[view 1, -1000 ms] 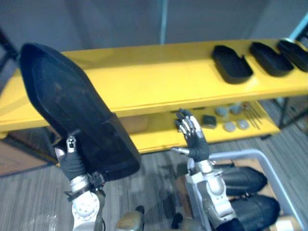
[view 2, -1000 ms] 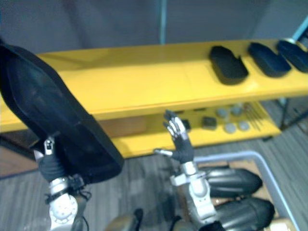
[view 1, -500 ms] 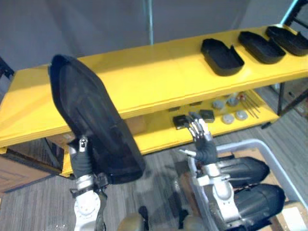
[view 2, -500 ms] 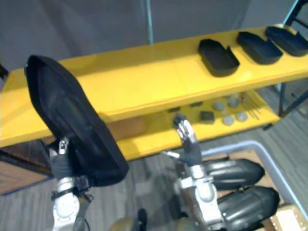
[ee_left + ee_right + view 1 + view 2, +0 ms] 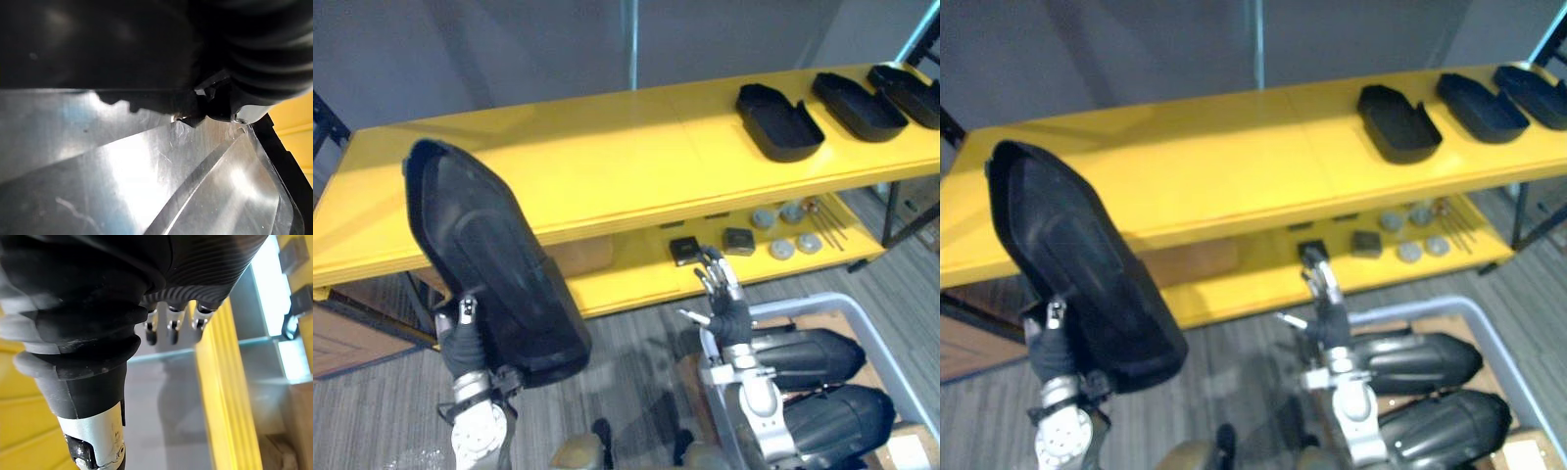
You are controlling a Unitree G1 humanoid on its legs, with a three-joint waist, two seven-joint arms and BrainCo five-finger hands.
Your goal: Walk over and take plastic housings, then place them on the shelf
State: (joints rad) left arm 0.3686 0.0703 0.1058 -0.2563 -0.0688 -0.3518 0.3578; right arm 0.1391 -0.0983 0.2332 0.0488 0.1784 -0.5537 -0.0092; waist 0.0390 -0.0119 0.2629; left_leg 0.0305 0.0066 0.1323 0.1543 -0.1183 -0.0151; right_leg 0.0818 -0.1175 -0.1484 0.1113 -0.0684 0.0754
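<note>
Left hand (image 5: pixel 460 338) grips the plastic housing (image 5: pixel 480 250) by its lower end; right hand (image 5: pixel 731 315) has its fingers straight.

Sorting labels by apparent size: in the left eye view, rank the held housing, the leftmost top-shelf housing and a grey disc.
1. Held housing, though its nearness to the camera exaggerates this.
2. Leftmost top-shelf housing.
3. Grey disc.

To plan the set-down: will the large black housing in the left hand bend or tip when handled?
Probably stiff: the black housing stands up without sagging, though the left hand grips only its lower end. Likely light for its size, as one hand carries it. Gripped so low, it may tip.
</note>
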